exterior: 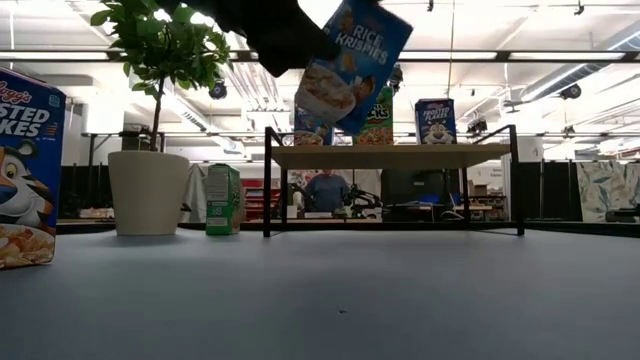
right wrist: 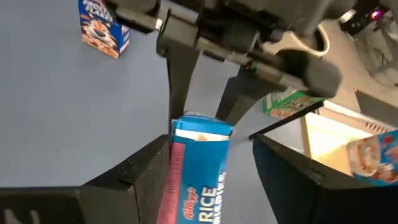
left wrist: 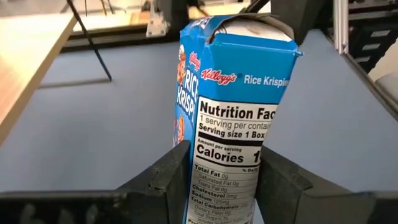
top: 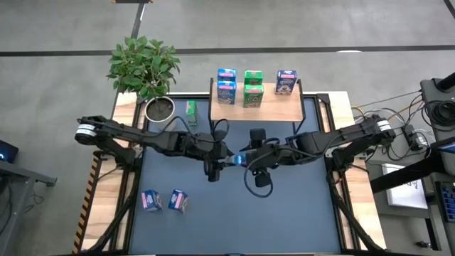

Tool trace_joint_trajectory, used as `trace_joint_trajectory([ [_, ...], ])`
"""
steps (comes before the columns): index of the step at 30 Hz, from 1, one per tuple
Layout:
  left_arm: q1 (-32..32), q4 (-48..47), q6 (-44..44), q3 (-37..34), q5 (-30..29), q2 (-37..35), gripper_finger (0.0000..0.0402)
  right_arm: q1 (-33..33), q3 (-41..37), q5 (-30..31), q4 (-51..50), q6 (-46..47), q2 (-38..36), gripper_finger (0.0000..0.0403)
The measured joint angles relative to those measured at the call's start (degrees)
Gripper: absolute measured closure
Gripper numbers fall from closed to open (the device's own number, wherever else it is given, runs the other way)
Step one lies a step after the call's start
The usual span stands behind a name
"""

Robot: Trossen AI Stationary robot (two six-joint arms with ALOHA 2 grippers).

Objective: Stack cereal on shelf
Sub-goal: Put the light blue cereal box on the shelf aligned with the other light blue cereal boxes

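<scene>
A light blue Rice Krispies cereal box (top: 237,160) hangs in the air over the middle of the dark blue mat, between my two grippers. My left gripper (top: 219,159) is shut on one end of it. My right gripper (top: 250,158) is open, its fingers (right wrist: 144,174) on either side of the box's other end (right wrist: 200,134), with a gap on one side. The shelf (top: 257,107) stands at the far edge and carries two light blue boxes (top: 226,84), two green ones (top: 253,87) and a dark blue one (top: 286,82). My left gripper pinches the box's two broad faces near its bottom end (left wrist: 189,177) between its two fingers, the narrow nutrition panel toward its camera. The fingers come slanting down from the table's left. The box is lifted clear and tilted (exterior: 350,60), its top end away from the gripper.
A potted plant (top: 146,67) stands at the far left, with a green box (top: 190,108) upright on the table beside it. Two more boxes (top: 151,200) (top: 178,201) lie at the near left of the mat. A person (exterior: 325,190) shows far behind the shelf.
</scene>
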Motion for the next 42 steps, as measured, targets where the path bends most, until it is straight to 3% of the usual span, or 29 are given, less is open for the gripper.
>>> trace_joint_trajectory([
  [8, 0.1, 5.2, 5.1, -4.8, -0.7, -5.3, 0.0268, 0.0, 4.4, 0.4, -2.9, -3.0, -3.7, 0.0164],
  [15, 5.0, 11.9, 10.8, -9.3, -14.5, -10.3, 0.0268, 0.0, 2.7, 0.3, -3.3, -1.7, -11.4, 0.0168],
  [17, 7.8, 15.3, 11.5, -10.3, -16.0, -10.3, 0.0268, 0.0, 1.1, 0.3, -2.9, -0.9, -13.2, 0.017],
  [21, 13.4, 20.1, 11.6, -13.0, -14.9, -9.9, 0.0268, 0.0, -3.0, 0.2, -1.4, 0.8, -16.4, 0.0172],
  [28, 20.8, 27.8, 9.6, -17.3, -5.6, -9.7, 0.0268, 0.0, -10.9, 0.2, 4.1, 1.9, -20.7, 0.0171],
  [42, 23.8, 29.2, 4.0, -18.2, -5.1, -9.6, 0.0252, 0.0, -19.1, -0.1, 13.5, -0.3, -22.7, 0.017],
])
